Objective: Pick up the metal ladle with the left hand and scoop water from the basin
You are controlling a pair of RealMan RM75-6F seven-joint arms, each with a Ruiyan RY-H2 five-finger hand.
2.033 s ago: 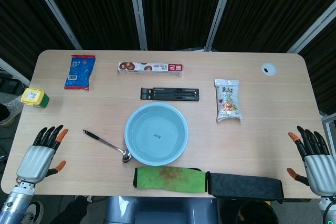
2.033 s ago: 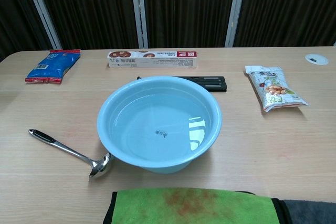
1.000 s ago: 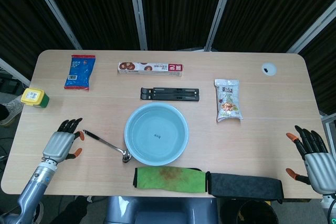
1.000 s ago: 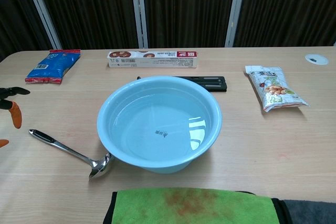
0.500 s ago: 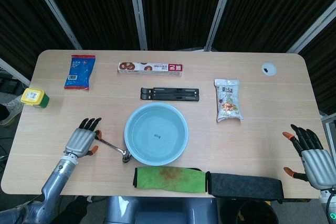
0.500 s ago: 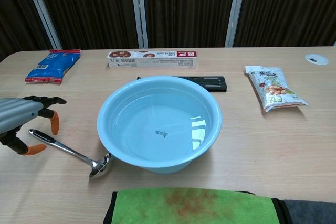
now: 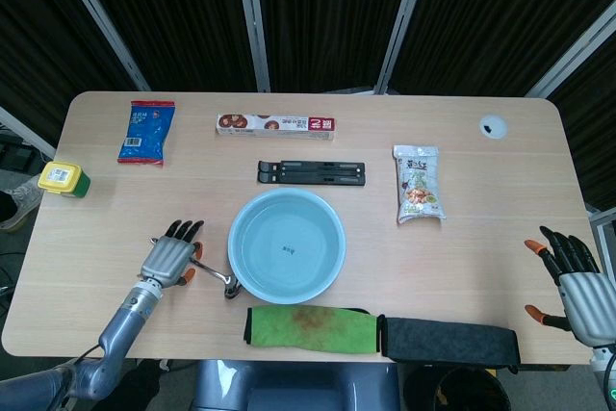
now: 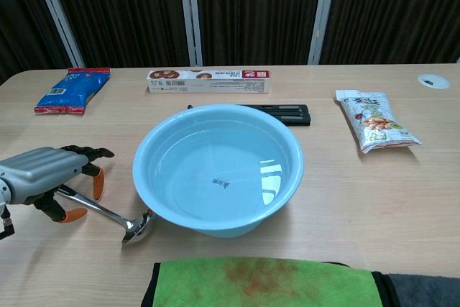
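The metal ladle [image 8: 108,211] lies flat on the table, its bowl [image 7: 232,287] against the near left wall of the light blue basin [image 8: 215,229]. The basin [image 7: 286,195] holds clear water. My left hand [image 8: 44,170] is over the ladle's black handle end and covers it, fingers stretched out above and the thumb on the near side; no grip shows. In the head view the left hand [image 7: 172,257] sits just left of the basin. My right hand [image 7: 576,278] hangs with spread fingers off the table's right front corner, holding nothing.
A green cloth [image 7: 308,328] and a dark cloth [image 7: 448,341] lie along the front edge. Behind the basin are a black stand [image 7: 311,172] and a long box [image 7: 275,125]. A snack bag [image 7: 418,183] lies to the right, a blue bag [image 7: 147,131] and a yellow tub [image 7: 62,179] to the left.
My left hand has moved from the table's front left corner rightward and forward, ending over the ladle's handle. The ladle and basin have stayed put. The right hand has barely shifted.
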